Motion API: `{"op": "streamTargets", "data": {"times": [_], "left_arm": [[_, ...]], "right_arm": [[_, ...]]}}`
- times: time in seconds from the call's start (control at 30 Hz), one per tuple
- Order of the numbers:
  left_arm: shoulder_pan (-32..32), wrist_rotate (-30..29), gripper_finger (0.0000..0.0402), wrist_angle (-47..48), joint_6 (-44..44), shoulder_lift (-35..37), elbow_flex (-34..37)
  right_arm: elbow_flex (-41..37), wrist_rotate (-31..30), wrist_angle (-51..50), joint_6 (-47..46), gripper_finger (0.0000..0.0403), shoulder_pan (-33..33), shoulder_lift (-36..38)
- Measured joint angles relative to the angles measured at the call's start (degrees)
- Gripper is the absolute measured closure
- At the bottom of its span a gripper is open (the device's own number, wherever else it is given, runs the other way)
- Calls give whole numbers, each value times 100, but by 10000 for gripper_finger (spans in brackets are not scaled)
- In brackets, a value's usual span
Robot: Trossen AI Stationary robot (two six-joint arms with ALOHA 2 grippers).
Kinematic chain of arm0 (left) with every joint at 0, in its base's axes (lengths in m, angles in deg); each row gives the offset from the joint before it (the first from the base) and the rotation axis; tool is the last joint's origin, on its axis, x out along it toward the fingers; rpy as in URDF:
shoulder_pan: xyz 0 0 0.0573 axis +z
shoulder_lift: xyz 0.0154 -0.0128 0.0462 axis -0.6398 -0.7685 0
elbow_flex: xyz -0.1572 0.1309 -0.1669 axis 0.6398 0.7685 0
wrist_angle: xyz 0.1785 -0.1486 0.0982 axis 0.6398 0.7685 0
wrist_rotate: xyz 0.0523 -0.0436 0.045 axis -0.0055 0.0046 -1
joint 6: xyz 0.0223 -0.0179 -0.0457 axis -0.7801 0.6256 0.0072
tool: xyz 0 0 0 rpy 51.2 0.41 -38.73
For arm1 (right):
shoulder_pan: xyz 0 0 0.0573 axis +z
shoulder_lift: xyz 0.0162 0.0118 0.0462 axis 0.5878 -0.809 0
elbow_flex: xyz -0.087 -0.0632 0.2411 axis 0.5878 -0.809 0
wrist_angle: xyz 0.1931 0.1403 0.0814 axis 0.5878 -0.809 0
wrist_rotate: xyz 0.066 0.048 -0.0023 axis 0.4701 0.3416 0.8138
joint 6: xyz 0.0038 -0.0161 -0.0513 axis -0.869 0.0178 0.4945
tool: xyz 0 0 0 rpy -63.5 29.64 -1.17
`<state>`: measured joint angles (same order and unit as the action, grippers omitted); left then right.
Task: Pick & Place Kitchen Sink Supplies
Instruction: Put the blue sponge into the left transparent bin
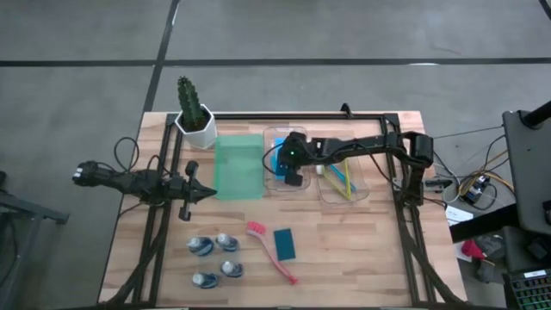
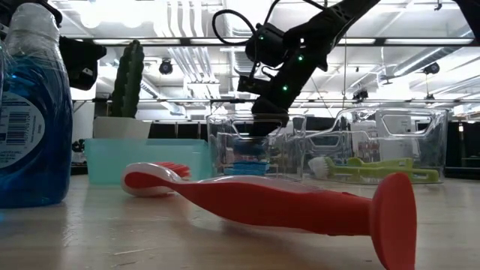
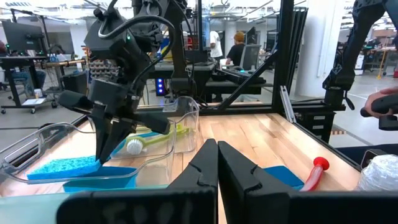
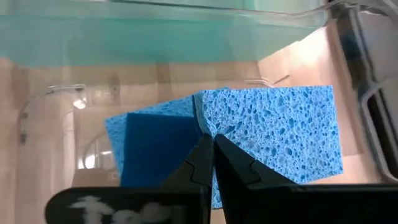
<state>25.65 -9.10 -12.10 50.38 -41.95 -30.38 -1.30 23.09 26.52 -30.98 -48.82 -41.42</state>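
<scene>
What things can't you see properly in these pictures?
- Soap bottle: low view, cut off by the left edge; label too blurred to read.
- Four little bottles: high view, too small for labels.
- Brushes in the clear tray: high view, partly under the right arm.
- Sponge: right wrist view, the shut right pincer hides its near edge.

The table point(image 1: 362, 250) has a light wood plank top and stands on a grey concrete floor point(image 1: 86, 52) crossed by dark seam lines. A black metal frame point(image 3: 287, 56) borders the tabletop. Beyond it lies an open workshop — white ceiling with rows of bright lamps point(image 2: 105, 15), exposed ducting, desks with monitors point(image 3: 22, 34). Two people point(image 3: 235, 46) are among the desks, well apart from the table.
</scene>
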Motion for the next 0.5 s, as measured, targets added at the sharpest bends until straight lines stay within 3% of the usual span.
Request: {"op": "streamTargets", "data": {"times": [0.5], "left_arm": [[1, 1, 399, 0, 1, 0, 0]], "right_arm": [[-455, 12, 588, 0, 392, 5, 0]]}}
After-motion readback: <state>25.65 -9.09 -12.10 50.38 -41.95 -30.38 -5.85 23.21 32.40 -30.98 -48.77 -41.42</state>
